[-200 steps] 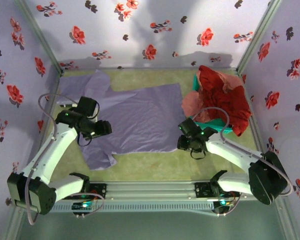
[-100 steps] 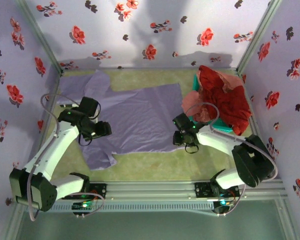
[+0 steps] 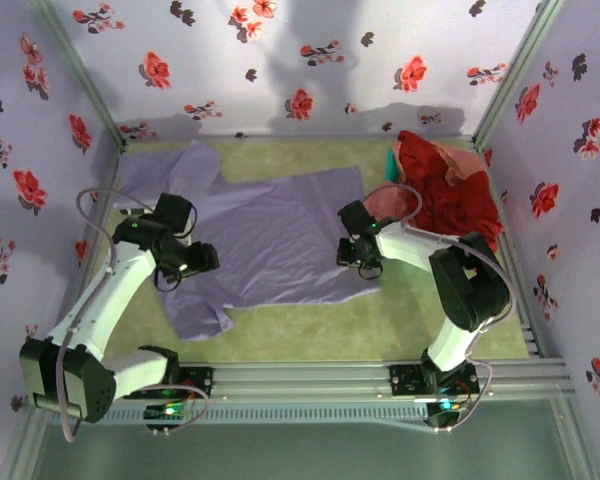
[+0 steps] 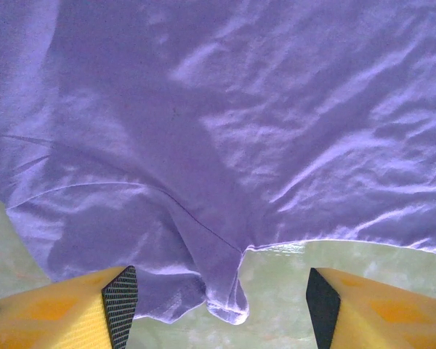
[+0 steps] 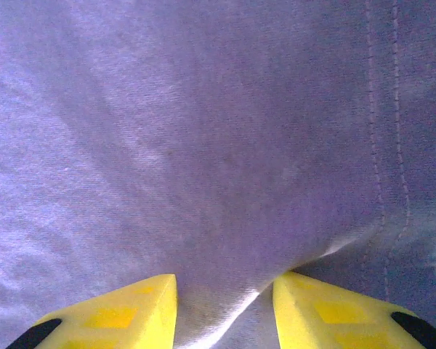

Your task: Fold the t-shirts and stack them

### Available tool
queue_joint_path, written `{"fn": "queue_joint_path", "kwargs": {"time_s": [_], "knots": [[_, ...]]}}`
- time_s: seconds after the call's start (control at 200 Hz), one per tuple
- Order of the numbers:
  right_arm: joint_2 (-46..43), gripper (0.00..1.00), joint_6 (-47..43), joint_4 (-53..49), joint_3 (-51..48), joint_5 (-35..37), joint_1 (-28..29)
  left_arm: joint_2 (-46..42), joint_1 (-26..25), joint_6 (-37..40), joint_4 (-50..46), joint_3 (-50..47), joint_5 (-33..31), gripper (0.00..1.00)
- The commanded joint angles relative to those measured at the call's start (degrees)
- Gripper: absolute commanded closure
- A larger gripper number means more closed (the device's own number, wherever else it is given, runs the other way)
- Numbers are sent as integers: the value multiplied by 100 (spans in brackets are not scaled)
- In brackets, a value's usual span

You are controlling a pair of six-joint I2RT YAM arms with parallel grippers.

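Note:
A lavender t-shirt (image 3: pixel 280 235) lies spread flat on the green table, its sleeves toward the left. My left gripper (image 3: pixel 195 262) hovers open over the near sleeve's armpit seam; the sleeve edge (image 4: pixel 225 302) lies between its wide-apart fingers (image 4: pixel 221 291). My right gripper (image 3: pixel 355 252) is down on the shirt's right hem. There a raised ridge of lavender fabric (image 5: pixel 203 131) sits between its yellow fingers (image 5: pixel 225 291), which stand apart. Red and pink t-shirts (image 3: pixel 445 195) are heaped at the back right.
The heap of shirts rests in a teal basket (image 3: pixel 392 165) against the right wall. Flowered walls enclose the table on three sides. Bare green table (image 3: pixel 310 325) runs along the front of the shirt.
My right arm has swung left and away from me onto the shirt's right hem, its fingers narrowing. The left gripper has stayed almost in place.

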Motion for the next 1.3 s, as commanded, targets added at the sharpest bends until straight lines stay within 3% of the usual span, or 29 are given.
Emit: {"fn": "queue_joint_path", "kwargs": {"time_s": [0.0, 0.215, 0.42, 0.63, 0.91, 1.025, 1.165, 1.295], "knots": [[-88, 58, -39, -505, 105, 403, 272, -170, 82, 46, -194, -64, -77, 34], [-688, 53, 147, -1179, 77, 860, 457, -163, 102, 72, -194, -21, -56, 34], [-852, 58, 386, -714, -503, 365, 452, -157, 111, 24, -108, -94, -18, 34], [-121, 58, 184, -498, -113, 361, 458, -181, 108, 38, -107, -134, 19, 34], [1358, 57, -331, -741, 1405, 247, 372, -236, 154, 63, -164, -136, 14, 34], [1688, 51, -460, -912, 1873, 219, 299, -274, 177, 88, -214, -117, 14, 34], [1326, 48, -503, -1031, 1933, 355, 306, -319, 219, 132, -298, -90, 19, 34], [522, 36, -433, -1229, 1703, 524, 315, -348, 282, 151, -308, -90, 19, 34]]}}
